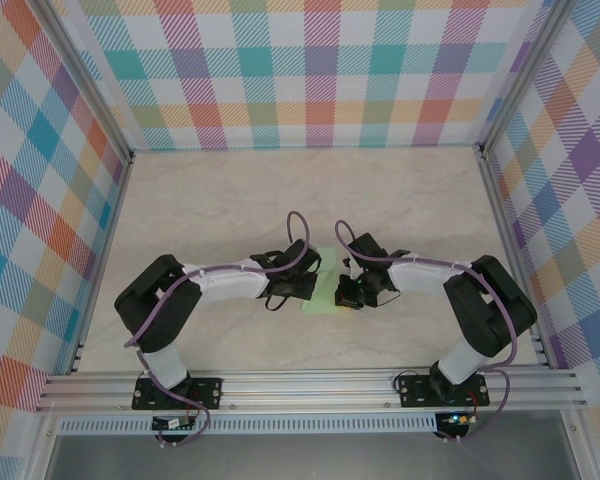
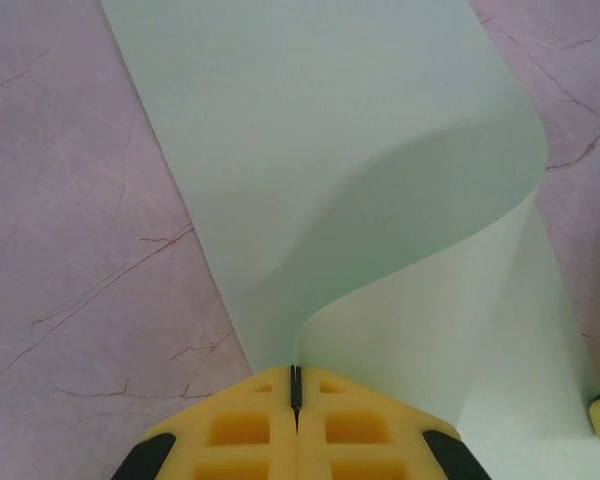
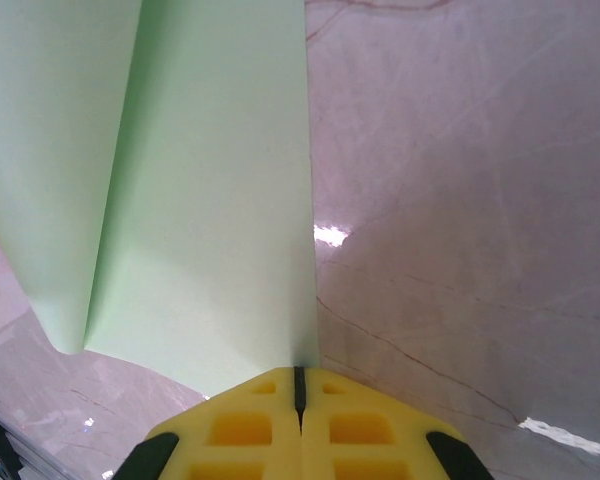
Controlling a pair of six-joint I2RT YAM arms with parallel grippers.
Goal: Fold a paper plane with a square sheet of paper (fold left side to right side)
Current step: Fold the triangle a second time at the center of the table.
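Though bowed rather than creased, well placed for the fold: thin pale light-green square sheet of paper, lying a touch toward 6 o'clock of the middle of the pale marbled desk, between the two arms. At 9 o'clock of it, left claw, pressed fully together, yellow pads meeting with no gap and the paper's edge nipped in the seam. From the left wrist, same left claw at 6 o'clock, with the sheet rising out of it and swelling into a soft curl toward 2 o'clock. At 3 o'clock of the sheet, right claw, likewise closed tight, seemingly on the opposite edge near a corner, green paper running away toward 11 o'clock. Judged as the carry-over of the left side onto the right. To do it well: hold the 3 o'clock edge down and steady; sweep the 9 o'clock edge across in a low arc; match edge to edge and corner to corner before any pressing; then flatten from the middle of the curl outward. No tugging, since paper this thin looks likely to slip or wrinkle. No container in play, hence no contents to tell.
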